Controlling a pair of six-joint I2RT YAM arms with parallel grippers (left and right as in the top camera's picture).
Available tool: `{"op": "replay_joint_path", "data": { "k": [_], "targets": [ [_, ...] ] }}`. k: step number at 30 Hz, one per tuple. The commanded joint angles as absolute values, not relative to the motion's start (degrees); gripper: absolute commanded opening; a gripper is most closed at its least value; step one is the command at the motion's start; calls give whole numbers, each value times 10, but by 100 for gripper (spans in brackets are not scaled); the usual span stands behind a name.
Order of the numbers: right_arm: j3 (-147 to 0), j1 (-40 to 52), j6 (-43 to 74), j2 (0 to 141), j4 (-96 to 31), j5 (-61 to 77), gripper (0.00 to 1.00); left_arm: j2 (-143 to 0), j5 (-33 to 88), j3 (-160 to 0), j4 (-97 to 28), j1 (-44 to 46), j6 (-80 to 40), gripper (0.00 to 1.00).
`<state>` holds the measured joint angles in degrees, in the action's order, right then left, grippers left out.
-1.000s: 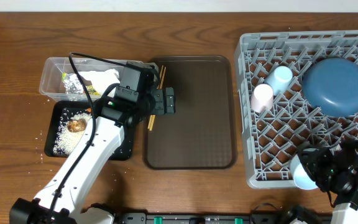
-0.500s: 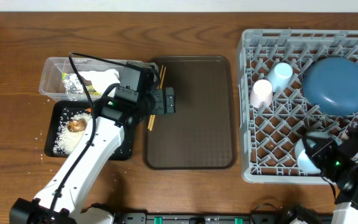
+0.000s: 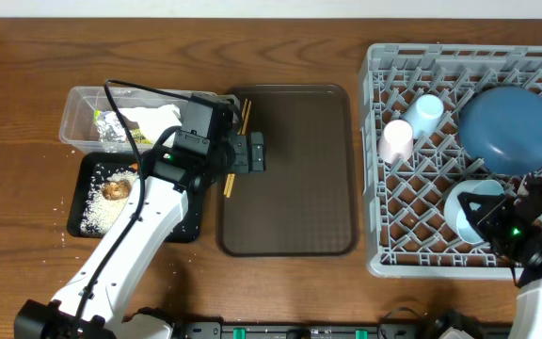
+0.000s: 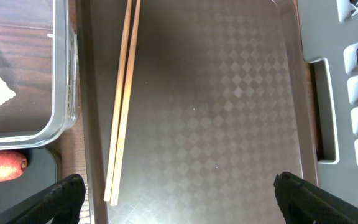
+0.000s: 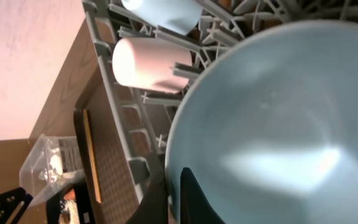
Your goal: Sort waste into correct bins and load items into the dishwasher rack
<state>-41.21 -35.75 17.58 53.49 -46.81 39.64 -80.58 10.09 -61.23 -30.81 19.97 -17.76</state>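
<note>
My right gripper (image 3: pixel 499 224) is shut on the rim of the light blue bowl (image 3: pixel 470 207), which it holds tilted over the front right of the dishwasher rack (image 3: pixel 380 259). The right wrist view shows the bowl (image 5: pixel 278 118) pinched between the two dark fingers of that gripper (image 5: pixel 174 202). A dark-blue plate (image 3: pixel 508 130), a pink cup (image 3: pixel 396 144) and a light blue cup (image 3: pixel 424 115) lie in the rack. My left gripper (image 3: pixel 252 153) hangs open above the brown tray, its jaws wide apart in the left wrist view (image 4: pixel 179 199), just right of the chopsticks (image 4: pixel 124 99).
The brown serving tray (image 3: pixel 290 188) lies mid-table. The clear tub (image 3: pixel 75 105) holds tissue (image 3: pixel 153 118) and foil (image 3: pixel 111 130). The black tray (image 3: pixel 188 226) holds rice (image 3: pixel 97 207) and a brown lump (image 3: pixel 115 190). A carrot (image 4: pixel 2 168) shows beside the tub. Rice grains dot the table at the left.
My right gripper has carried the bowl from near the rack's front edge further inward over the rack. The rack has shifted slightly. The left arm has not moved.
</note>
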Motion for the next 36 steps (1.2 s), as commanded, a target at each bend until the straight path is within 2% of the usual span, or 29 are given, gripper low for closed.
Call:
{"op": "replay_joint_path", "data": {
  "k": [1, 19, 21, 23, 25, 28, 31, 36],
  "targets": [
    [-412, -352, 156, 569, -466, 315, 1, -811, 94, -627, -308, 198, -172, 98],
    [-410, -352, 156, 667, -443, 288, 3, -811, 94, -627, -308, 198, -172, 98],
    [-411, -352, 156, 667, -439, 289, 9, -811, 94, -627, -308, 198, -172, 98],
    [-414, -352, 156, 667, -439, 289, 23, -811, 94, -627, -308, 198, -172, 98],
    [-418, -352, 156, 667, -441, 290, 41, -811, 94, -627, -308, 198, -172, 98],
    [-436, -352, 156, 666, -455, 292, 54, -811, 94, -627, -308, 198, -172, 98],
    [-467, -352, 156, 666, -476, 294, 60, -811, 94, -627, -308, 198, -172, 98],
    [-537, -352, 156, 666, -519, 294, 63, -811, 94, -627, -308, 198, -172, 98]
  ]
}}
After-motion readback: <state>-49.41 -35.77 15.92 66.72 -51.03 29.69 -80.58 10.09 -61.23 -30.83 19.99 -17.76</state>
